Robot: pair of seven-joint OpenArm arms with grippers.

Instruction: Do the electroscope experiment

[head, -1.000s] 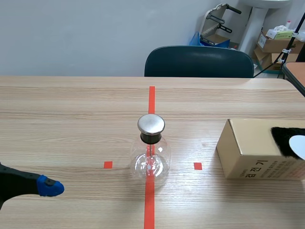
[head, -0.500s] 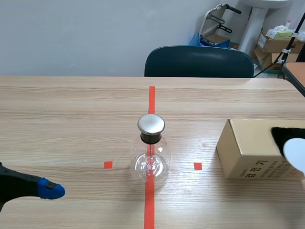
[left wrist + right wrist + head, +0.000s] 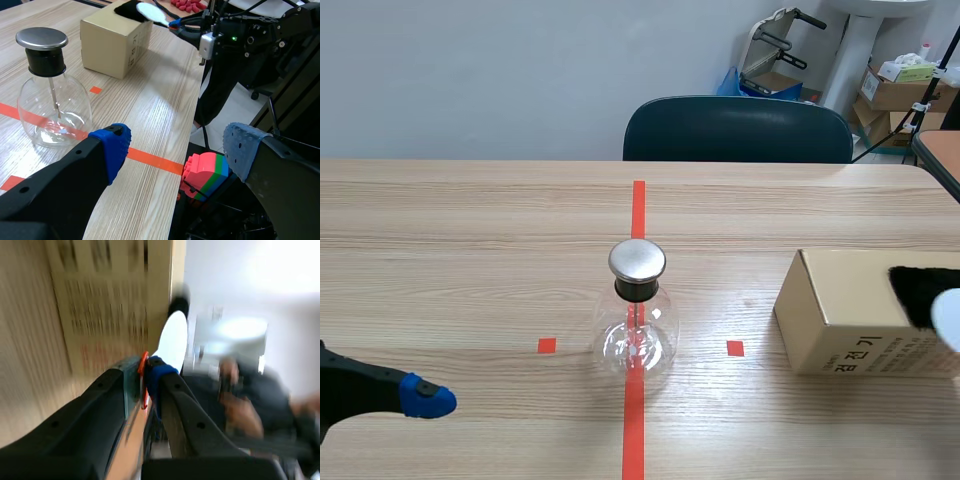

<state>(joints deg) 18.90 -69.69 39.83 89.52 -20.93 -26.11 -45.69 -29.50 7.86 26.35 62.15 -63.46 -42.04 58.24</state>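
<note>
Since half a second ago the flat white oval paddle (image 3: 950, 318) has slid toward the scene's right side, clenched in my right jaws over the box. On the wood-grain surface (image 3: 470, 250) sits a matte cardboard box (image 3: 840, 320) topped with black fur (image 3: 920, 290). At the middle is the round clear-glass electroscope (image 3: 636, 335), capped by a brushed metal disc (image 3: 637, 260). My left jaws stand released, well left of it.

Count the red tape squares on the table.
2. The left square lies left of the glass flask; the right square lies between the flask and the cardboard box. The box may hide more.
</note>
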